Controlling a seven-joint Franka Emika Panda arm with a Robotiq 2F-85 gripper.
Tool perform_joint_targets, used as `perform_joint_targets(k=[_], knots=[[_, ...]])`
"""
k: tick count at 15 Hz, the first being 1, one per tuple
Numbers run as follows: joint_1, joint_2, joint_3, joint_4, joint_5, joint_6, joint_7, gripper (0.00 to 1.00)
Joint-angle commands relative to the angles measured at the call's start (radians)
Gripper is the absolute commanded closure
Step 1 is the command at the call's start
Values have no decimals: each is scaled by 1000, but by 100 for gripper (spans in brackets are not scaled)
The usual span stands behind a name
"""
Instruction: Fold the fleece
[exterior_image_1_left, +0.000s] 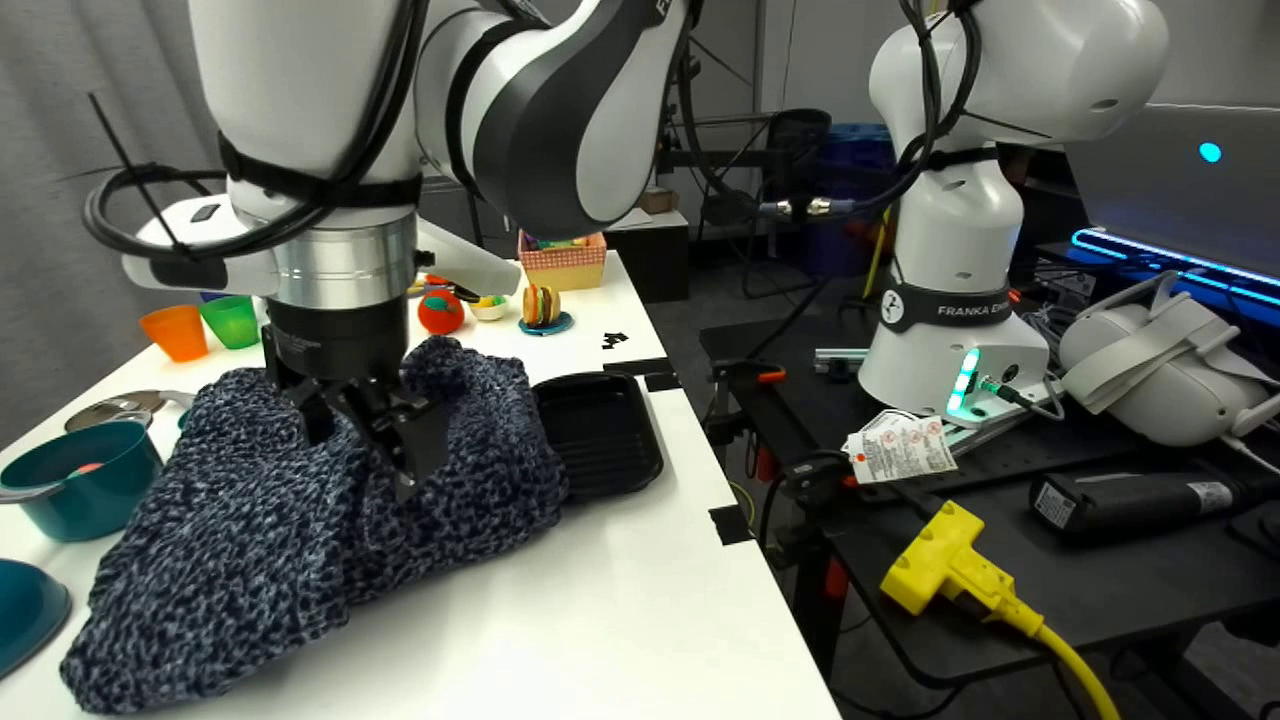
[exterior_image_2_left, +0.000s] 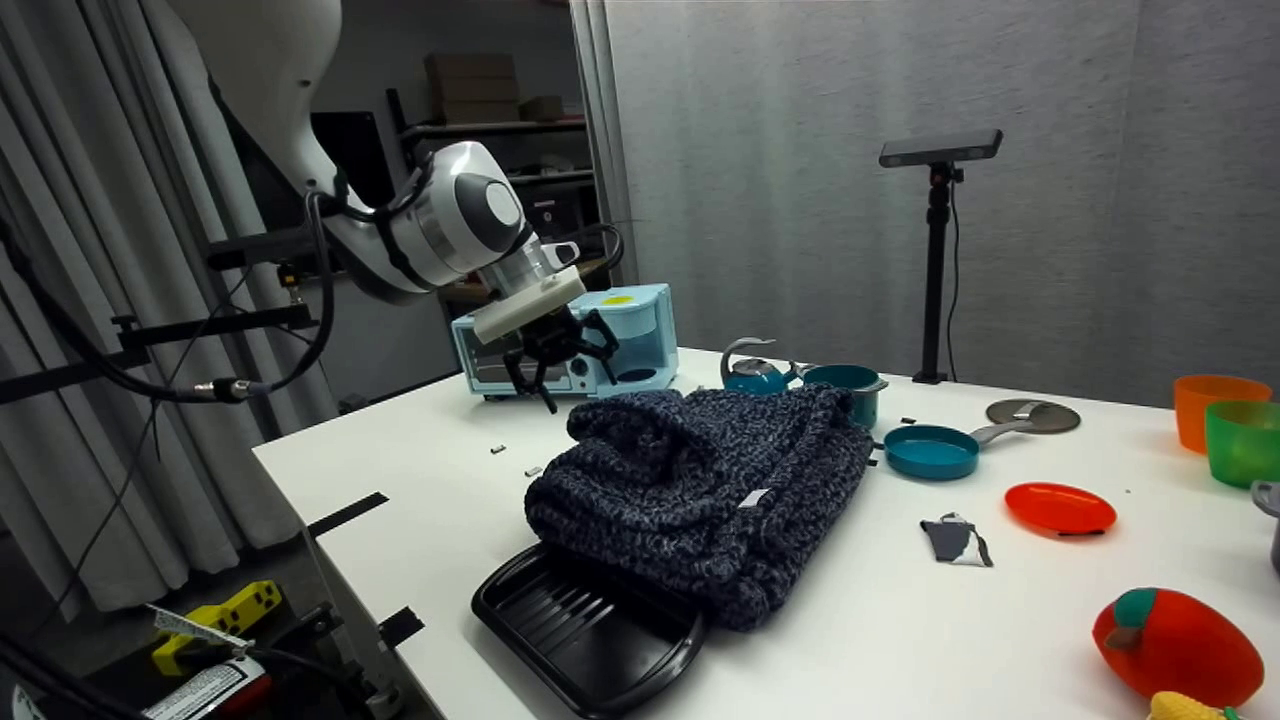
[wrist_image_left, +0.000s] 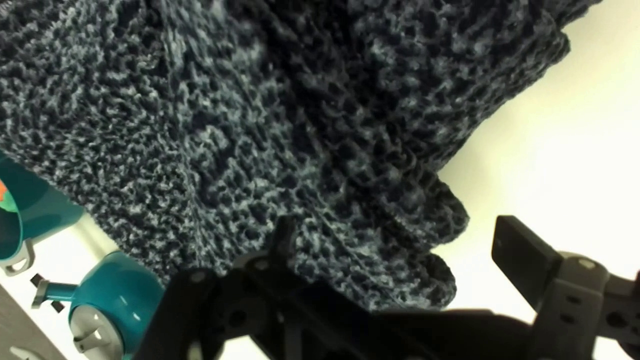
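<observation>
Fleece (exterior_image_2_left: 690, 460) in a thick, rumpled pile on the counter (exterior_image_2_left: 850, 650), dark navy flecked grey-blue; how its layers lie underneath is hidden. Small white tag (exterior_image_2_left: 754, 497) on it, any print too small to read. Wrist view crops the cloth at the top and left edges.

Gripper (exterior_image_2_left: 582, 395): fingers (wrist_image_left: 525, 260) spread wide apart. In an exterior view their tips show just clear of the cloth's outline. In the wrist view one finger shows against the cloth, the other against white counter; the mechanism between is too dark for detail, and contact cannot be judged there.

Black ridged tray (exterior_image_2_left: 590, 635): one side hidden by the fleece in both exterior views; the cloth lies over its edge.

Teal pot (exterior_image_2_left: 866, 405): lower part behind the fleece in an exterior view, cropped at the left of the wrist view; contents unidentified.

Teal kettle (exterior_image_2_left: 757, 379): base hidden by the fleece; partly covered by the gripper in the wrist view.

Grey-and-white scrap (exterior_image_2_left: 955, 540) near the red plate (exterior_image_2_left: 1060, 508): material unclear. Yellow item (exterior_image_2_left: 1185, 708): cropped by the bottom edge.
</observation>
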Motion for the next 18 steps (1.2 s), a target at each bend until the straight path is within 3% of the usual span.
perform_joint_targets(k=[1,6,17,18], knots=[[8,53,-37,40,-39,6,-49,0],[9,100,-56,106,-96,12,-62,0],[-3,162,-31,172,-36,11,-88,0],[-2,165,-33,172,-38,11,-87,9]])
